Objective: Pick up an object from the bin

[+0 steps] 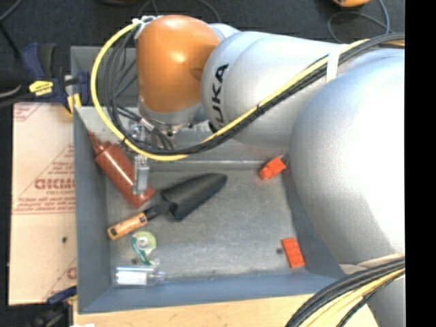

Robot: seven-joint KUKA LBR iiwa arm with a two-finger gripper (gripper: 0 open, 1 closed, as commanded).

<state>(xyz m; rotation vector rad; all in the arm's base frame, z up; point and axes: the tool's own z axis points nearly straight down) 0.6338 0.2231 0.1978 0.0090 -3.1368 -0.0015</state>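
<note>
My gripper hangs low in the bin's left part, under the orange wrist cover. It is right at the lower right end of a rust-brown, bottle-like thing that lies slanted along the left wall. The view does not settle whether it touches that thing. Just right of and below the gripper lies a small trowel with a black blade and a wooden handle pointing to the lower left.
A small green-and-clear roll and a clear plastic piece lie in the front left corner. One orange block rests at the back wall, another near the right front. The arm covers the bin's upper right.
</note>
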